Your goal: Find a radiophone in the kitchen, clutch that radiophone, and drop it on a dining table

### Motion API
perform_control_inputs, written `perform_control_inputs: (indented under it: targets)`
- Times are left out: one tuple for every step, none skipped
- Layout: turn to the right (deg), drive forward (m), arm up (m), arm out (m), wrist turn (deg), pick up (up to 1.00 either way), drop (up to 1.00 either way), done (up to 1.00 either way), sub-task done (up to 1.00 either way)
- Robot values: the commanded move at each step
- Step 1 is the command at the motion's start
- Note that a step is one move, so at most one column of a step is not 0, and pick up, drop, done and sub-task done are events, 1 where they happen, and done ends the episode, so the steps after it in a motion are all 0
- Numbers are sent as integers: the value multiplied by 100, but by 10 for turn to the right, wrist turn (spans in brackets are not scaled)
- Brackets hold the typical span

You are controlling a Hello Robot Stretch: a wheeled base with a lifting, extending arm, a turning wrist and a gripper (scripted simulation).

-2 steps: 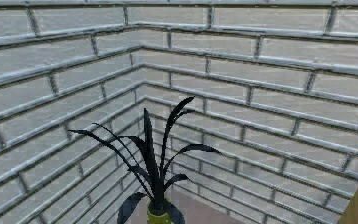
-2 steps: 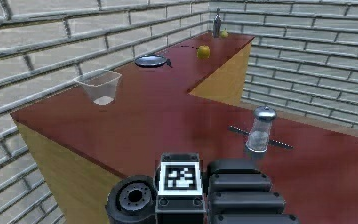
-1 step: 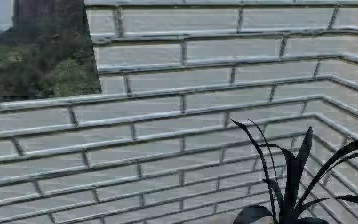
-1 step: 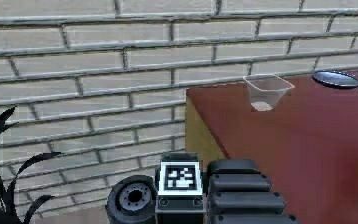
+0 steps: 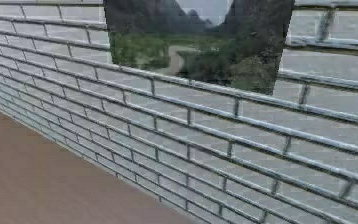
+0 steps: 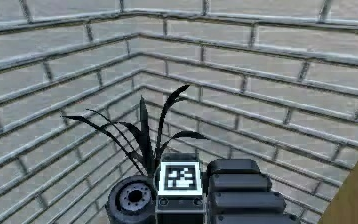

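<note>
In the arm side view the arm's dark bar (image 6: 242, 195) rises from the bottom edge, with a white square marker (image 6: 180, 178) at its end. Left of the marker sits the gripper's (image 6: 132, 200) dark round body, low in the picture. I cannot make out its far end against the thin dark leaves behind it, so I cannot tell whether it holds anything.
A plant with long dark leaves (image 6: 147, 130) stands in a corner of pale brick walls (image 6: 257, 80). A brown wooden edge (image 6: 355, 195) shows at the arm side view's right. Ahead, a landscape painting (image 5: 197, 40) hangs on a brick wall (image 5: 187, 130), with brown floor (image 5: 37, 180) at the lower left.
</note>
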Motion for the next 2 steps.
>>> perform_control_inputs:
  targets:
    - [-450,0,0,0,0,0,0,0,0]
    - [-30,0,0,0,0,0,0,0,0]
